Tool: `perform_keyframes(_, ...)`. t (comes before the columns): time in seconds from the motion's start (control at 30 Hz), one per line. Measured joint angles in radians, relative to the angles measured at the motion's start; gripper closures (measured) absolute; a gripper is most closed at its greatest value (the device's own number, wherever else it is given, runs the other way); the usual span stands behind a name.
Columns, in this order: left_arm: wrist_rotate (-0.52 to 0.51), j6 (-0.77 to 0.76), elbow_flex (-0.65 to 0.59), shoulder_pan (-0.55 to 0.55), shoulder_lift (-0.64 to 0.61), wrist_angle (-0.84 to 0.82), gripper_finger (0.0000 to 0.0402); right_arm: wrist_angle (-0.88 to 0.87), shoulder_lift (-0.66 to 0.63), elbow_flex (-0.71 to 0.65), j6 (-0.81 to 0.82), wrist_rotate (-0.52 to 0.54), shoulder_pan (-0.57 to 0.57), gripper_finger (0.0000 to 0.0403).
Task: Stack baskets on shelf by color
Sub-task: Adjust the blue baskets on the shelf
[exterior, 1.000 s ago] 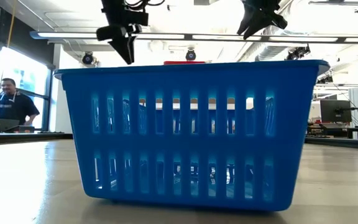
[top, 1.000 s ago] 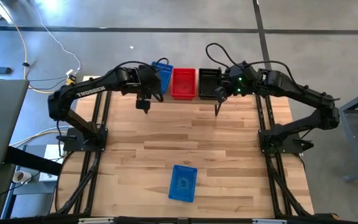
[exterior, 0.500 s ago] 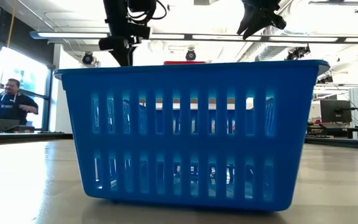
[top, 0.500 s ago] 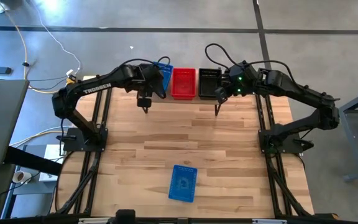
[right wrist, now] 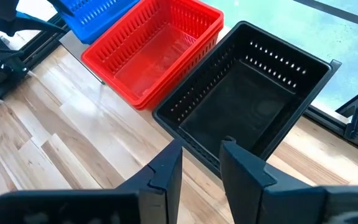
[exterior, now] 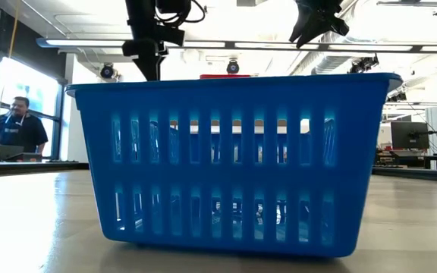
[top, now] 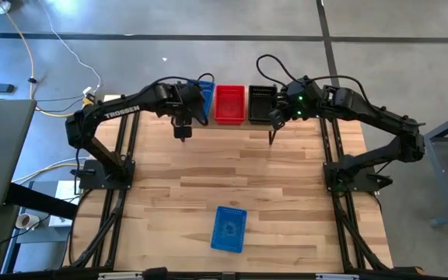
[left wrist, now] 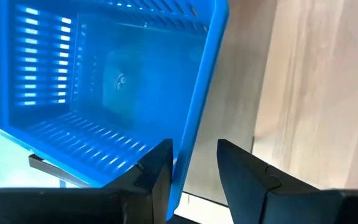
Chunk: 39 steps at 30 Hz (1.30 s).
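Our left gripper (left wrist: 192, 163) had its jaws a little way apart, with only a narrow gap between the two dark fingers, and nothing was held in them. Our right gripper (right wrist: 201, 163) looked the same: a small gap and no basket in it.

Our left gripper hung just by the near rim of the blue plastic mesh basket stack (top: 203, 91) at the left end of the small light-wood shelf on thin black legs (right wrist: 132, 104), along the far edge of the tabletop (top: 208, 175). The red plastic mesh basket stack (top: 229, 103) sat in the middle of the shelf. The black plastic mesh basket stack (top: 261, 103) sat at the right end, and our right gripper hung just in front of it.

One more blue mesh basket (top: 229, 229) sat alone near the near edge of the tabletop. We think it had yet to go on the blue stack.

Here is what we thought could go wrong. In the high view the blue stack looked a bit crooked and close to the left end of the shelf. If we bumped its rim, it could tip off that end. Our jaws were not wide, so they could push the lone basket's wall away and not go round it. If we set that basket down crooked, it might not slip inside the others and could topple. The red stack was right beside, so a swinging basket could knock it.
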Motion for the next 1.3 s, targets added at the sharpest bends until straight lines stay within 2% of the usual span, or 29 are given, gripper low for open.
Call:
perform_keyframes(0.37, -0.010, -0.034, 0.000, -0.054, 0.000, -0.034, 0.0284, 0.000, 0.000, 0.000, -0.008, 0.001, 0.000, 0.0308)
perform_keyframes(1.1, -0.014, -0.077, 0.000, -0.069, -0.002, -0.041, 0.0284, 0.000, 0.000, 0.000, -0.008, 0.001, 0.000, 0.0308)
perform_keyframes(1.3, -0.052, -0.077, 0.001, -0.069, -0.002, -0.041, 0.0284, 0.000, 0.000, 0.000, -0.008, 0.001, 0.000, 0.0308)
